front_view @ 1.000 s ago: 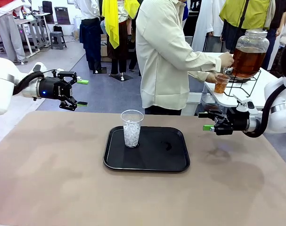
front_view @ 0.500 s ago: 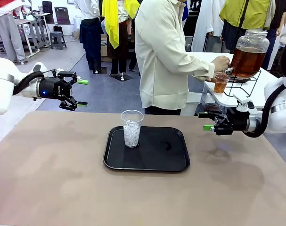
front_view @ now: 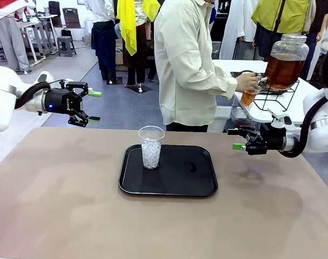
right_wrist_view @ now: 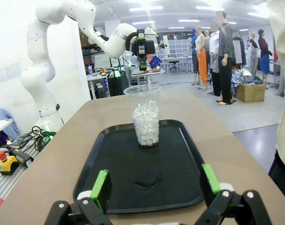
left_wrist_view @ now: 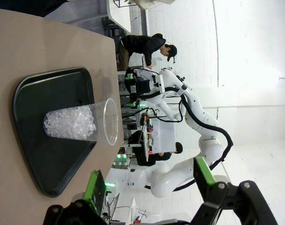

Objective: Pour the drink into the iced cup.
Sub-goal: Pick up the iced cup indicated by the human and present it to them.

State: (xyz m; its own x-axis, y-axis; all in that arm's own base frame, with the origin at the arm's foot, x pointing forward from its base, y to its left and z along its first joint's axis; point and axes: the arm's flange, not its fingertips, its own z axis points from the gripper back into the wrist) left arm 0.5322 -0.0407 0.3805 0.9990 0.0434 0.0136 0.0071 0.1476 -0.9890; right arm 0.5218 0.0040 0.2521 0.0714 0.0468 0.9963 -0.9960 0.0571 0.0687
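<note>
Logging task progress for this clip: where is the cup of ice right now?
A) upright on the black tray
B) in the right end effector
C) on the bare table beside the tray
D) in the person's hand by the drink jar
A: the cup of ice stands upright on the black tray, toward its left end; the person's hand holds another cup, with brown drink in it.

- Grey floor (front_view: 61, 70), glossy, far side.
- Dark stool (front_view: 66, 46) far left, bkgd.
- White side table (front_view: 304, 110) at right.
- Ceiling strip lights (right_wrist_view: 143, 22) on; white wall (right_wrist_view: 6, 37) at left.
</note>
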